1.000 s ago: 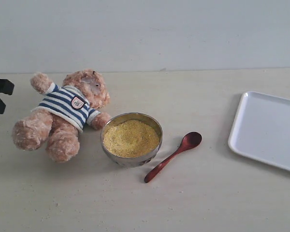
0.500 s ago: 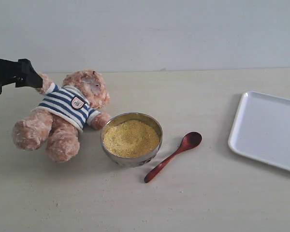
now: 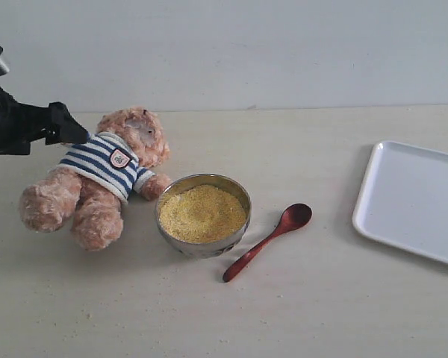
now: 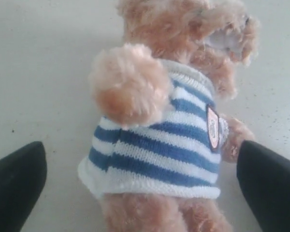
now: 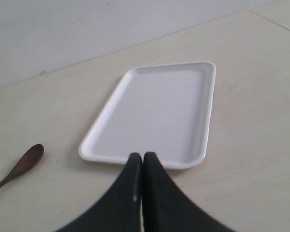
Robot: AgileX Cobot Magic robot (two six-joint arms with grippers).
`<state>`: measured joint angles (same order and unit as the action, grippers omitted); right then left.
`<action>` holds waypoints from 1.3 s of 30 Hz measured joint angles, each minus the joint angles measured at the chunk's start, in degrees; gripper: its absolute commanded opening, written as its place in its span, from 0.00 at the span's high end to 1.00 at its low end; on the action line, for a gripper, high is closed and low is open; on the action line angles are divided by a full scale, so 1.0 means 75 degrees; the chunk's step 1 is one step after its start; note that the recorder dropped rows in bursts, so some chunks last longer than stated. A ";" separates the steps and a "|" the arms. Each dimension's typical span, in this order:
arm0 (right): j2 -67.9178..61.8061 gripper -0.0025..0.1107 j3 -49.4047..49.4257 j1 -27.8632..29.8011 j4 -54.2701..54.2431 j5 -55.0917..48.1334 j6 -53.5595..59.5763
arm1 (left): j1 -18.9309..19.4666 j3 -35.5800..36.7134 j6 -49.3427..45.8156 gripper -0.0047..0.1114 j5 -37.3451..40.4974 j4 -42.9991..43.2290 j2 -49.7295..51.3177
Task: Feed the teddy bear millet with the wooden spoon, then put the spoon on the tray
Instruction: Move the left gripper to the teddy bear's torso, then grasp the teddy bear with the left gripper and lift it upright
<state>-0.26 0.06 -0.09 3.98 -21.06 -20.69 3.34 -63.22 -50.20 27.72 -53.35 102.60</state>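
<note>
Left end effector [image 4: 144, 186] was spread wide, one finger on either side of the teddy bear [image 3: 97, 175], clear of its striped shirt. The bear lay on the worktop [image 3: 321, 313], just beside the metal bowl [image 3: 168, 195] of millet [image 3: 201, 212]. The wooden spoon [image 3: 267, 241] lay between bowl and tray [image 3: 414, 201]. Right end effector [image 5: 142, 157] was pressed together in the air short of the tray.

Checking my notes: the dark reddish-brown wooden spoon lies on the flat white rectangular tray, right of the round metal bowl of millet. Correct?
No. The exterior view shows the dark reddish-brown wooden spoon on the table, short of the flat white rectangular tray, right of the round metal bowl of millet.
</note>
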 measured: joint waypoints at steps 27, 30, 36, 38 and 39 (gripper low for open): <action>0.0000 0.98 0.0000 0.0000 0.0000 0.0000 0.0000 | 0.0000 -0.1428 -0.2660 0.57 0.1255 -0.2592 0.2708; 0.0000 0.98 0.0000 0.0000 0.0000 0.0000 0.0000 | 0.0000 -0.1454 -0.2660 0.90 0.1335 -0.2608 0.2708; 0.0000 0.98 0.0000 0.0000 0.0000 0.0000 0.0000 | 0.0043 -0.1472 -0.2431 0.92 0.1495 -0.2655 0.2632; 0.0000 0.98 0.0000 0.0000 0.0000 0.0000 0.0000 | 0.0093 -0.1472 -0.2253 0.92 0.1677 -0.2655 0.2438; 0.0000 0.98 0.0000 0.0000 0.0000 0.0000 0.0000 | 0.0128 -0.1472 -0.2169 0.92 0.1754 -0.2655 0.2317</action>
<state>-0.26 0.06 -0.09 3.98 -21.06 -20.69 4.31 -74.25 -66.47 40.87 -73.26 119.98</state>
